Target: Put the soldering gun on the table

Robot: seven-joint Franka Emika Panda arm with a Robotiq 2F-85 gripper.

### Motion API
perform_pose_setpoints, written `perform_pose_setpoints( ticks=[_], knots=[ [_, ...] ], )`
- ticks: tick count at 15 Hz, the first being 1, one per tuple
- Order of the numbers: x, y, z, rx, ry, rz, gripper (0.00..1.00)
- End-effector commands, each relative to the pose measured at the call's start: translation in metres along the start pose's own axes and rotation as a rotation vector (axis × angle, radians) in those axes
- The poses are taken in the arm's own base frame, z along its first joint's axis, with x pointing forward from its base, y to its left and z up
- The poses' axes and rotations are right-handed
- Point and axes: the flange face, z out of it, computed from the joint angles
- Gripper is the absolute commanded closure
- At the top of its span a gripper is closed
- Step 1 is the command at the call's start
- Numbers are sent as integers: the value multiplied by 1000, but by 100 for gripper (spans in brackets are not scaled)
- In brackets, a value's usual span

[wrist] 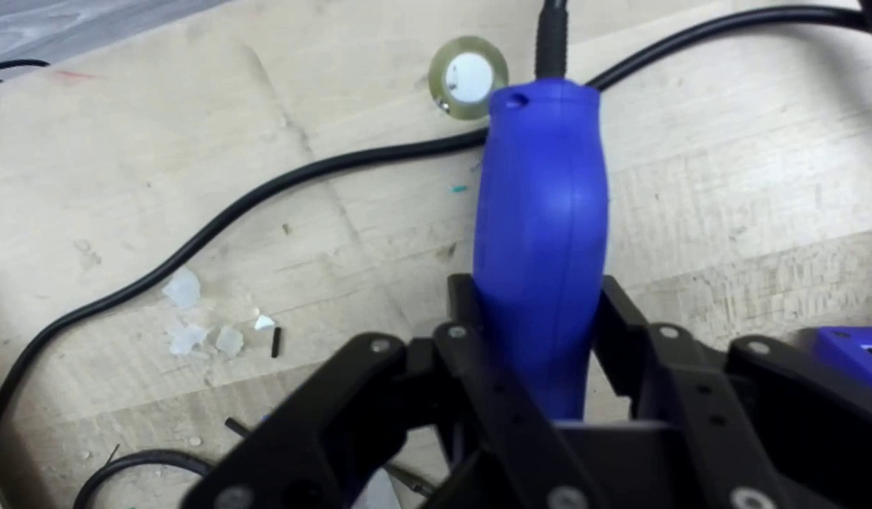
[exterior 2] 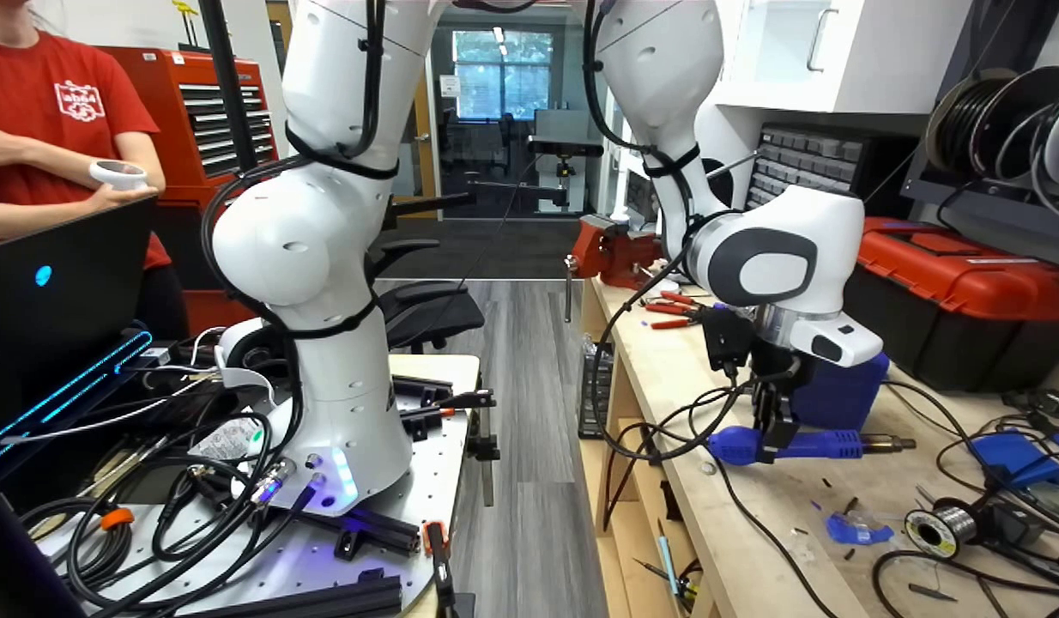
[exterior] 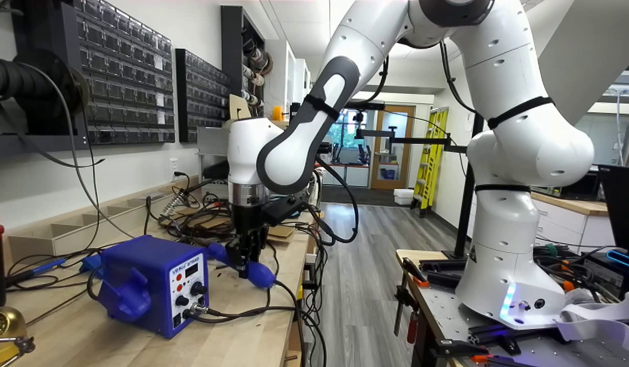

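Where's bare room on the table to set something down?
Bare wood shows between the soldering gun and blue station, and between the black cable and the floor-side edge of the table. It's crowded around the solder spool.

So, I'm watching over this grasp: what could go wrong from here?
The soldering gun could settle on the black cable beneath it and roll once the gripper opens. Its cord, trailing toward the edge of the table, might drag it. Its metal nozzle could be hot; I can't tell.
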Motion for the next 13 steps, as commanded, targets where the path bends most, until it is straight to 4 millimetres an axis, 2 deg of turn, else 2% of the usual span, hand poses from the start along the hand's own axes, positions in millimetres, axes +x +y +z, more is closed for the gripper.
perform_pose_setpoints(
  ticks=[1,6,11,12,13],
  knots=[
    [4,-4,-6,9,-3,-22,32],
    [13,-18,-48,13,75,-49,2],
    [14,-25,-84,23,109,-18,0],
    [20,-28,-65,41,113,-44,0],
    [21,-28,-71,42,116,-42,0]
  ],
)
